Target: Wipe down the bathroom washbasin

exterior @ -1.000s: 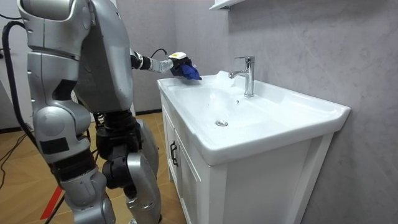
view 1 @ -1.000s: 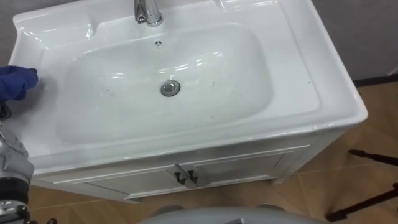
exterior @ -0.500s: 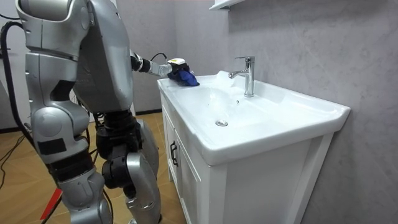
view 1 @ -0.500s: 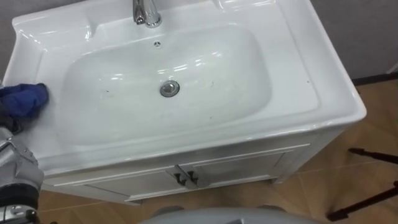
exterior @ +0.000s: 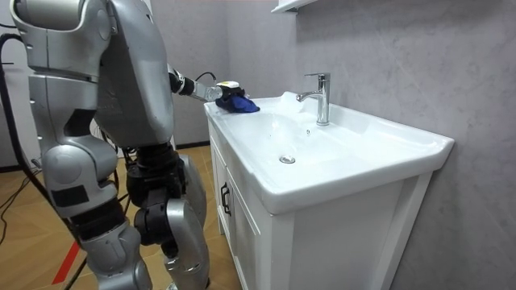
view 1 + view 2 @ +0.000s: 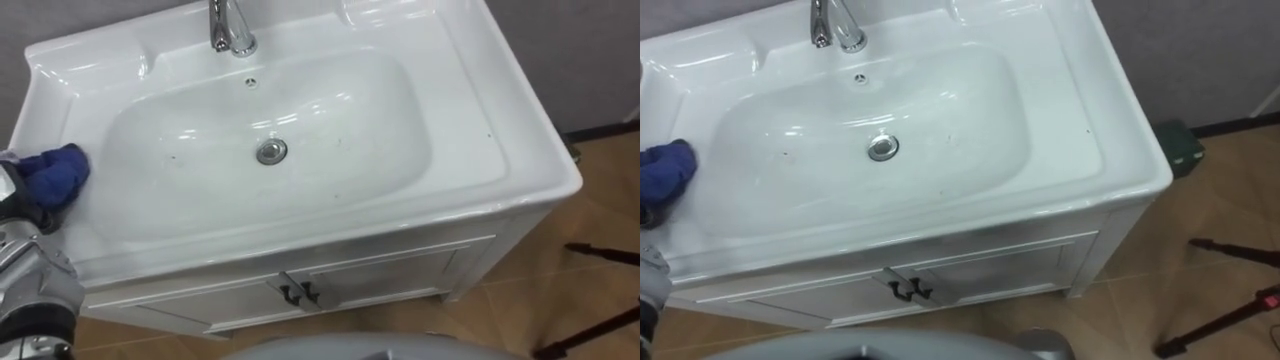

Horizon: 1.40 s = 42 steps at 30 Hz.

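While the robot stands before the white basin (image 6: 470, 130), its left hand (image 5: 213, 91) grips the blue cloth (image 6: 55, 170) on the left rim, well apart from the drain (image 6: 271, 151).

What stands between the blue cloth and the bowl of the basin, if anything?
Nothing visible. The left hand holds the blue cloth on the left rim of the basin, right beside the bowl. The bowl holds only its drain, and the faucet stands at the back, off that path.
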Tool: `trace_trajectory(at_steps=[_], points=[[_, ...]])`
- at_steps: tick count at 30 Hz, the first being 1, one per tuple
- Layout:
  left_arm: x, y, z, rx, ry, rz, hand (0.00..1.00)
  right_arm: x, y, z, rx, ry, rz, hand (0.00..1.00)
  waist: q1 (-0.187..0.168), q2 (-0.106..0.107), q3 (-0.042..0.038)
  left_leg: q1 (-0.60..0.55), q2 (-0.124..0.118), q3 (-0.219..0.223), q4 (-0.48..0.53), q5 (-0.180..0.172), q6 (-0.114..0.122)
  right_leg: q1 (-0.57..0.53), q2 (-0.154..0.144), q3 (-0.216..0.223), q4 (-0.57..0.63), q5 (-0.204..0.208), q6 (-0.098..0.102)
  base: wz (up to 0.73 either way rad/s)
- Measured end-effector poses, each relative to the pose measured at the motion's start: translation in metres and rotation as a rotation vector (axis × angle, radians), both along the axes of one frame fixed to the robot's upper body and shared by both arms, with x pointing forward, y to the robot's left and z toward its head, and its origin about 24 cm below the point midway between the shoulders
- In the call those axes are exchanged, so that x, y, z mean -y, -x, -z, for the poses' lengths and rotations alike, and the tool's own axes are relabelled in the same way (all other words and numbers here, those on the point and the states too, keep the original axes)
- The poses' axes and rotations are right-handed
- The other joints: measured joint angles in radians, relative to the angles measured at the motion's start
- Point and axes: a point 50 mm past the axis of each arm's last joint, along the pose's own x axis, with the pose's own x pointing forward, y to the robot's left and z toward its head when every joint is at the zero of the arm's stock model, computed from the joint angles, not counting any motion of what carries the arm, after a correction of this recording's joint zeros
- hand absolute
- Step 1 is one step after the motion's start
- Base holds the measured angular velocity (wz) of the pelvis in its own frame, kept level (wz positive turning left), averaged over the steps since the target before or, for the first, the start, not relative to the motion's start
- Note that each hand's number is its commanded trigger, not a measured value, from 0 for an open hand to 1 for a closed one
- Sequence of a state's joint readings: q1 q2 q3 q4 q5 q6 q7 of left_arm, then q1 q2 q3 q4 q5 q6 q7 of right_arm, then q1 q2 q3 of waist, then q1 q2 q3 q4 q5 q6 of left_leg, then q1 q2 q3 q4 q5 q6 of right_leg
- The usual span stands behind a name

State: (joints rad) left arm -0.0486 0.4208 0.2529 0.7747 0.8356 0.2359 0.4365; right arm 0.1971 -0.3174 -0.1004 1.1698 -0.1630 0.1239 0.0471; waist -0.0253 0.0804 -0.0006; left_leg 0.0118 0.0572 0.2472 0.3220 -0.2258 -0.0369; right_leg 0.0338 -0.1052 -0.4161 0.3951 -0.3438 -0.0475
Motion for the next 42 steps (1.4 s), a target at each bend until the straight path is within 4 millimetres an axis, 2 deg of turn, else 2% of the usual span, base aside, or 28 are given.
trace_trajectory(at_steps=[15,33,42], points=[[0.001,-0.004,-0.003,0.011,0.028,0.001,0.00,-0.004,-0.001,0.002,-0.007,-0.010,0.008,0.00,0.005,-0.010,-0.0067,0.004,0.000,0.000,0.004,0.000,0.000,0.001,0.001,0.001,0.000,0.000,-0.001,0.00],[0.002,-0.008,-0.007,0.037,0.019,0.012,0.00,-0.003,-0.009,0.001,0.024,0.011,0.003,0.00,0.000,-0.007,-0.0073,-0.005,0.000,-0.006,0.007,0.000,0.000,0.000,0.001,-0.001,-0.004,0.001,-0.001,0.00],[0.012,-0.020,-0.025,0.145,-0.003,0.091,0.00,-0.003,-0.009,0.001,0.034,0.010,-0.005,0.00,0.000,-0.012,-0.0038,-0.010,-0.001,-0.013,-0.002,0.000,0.000,0.005,0.002,-0.010,-0.014,0.006,0.001,0.02]])
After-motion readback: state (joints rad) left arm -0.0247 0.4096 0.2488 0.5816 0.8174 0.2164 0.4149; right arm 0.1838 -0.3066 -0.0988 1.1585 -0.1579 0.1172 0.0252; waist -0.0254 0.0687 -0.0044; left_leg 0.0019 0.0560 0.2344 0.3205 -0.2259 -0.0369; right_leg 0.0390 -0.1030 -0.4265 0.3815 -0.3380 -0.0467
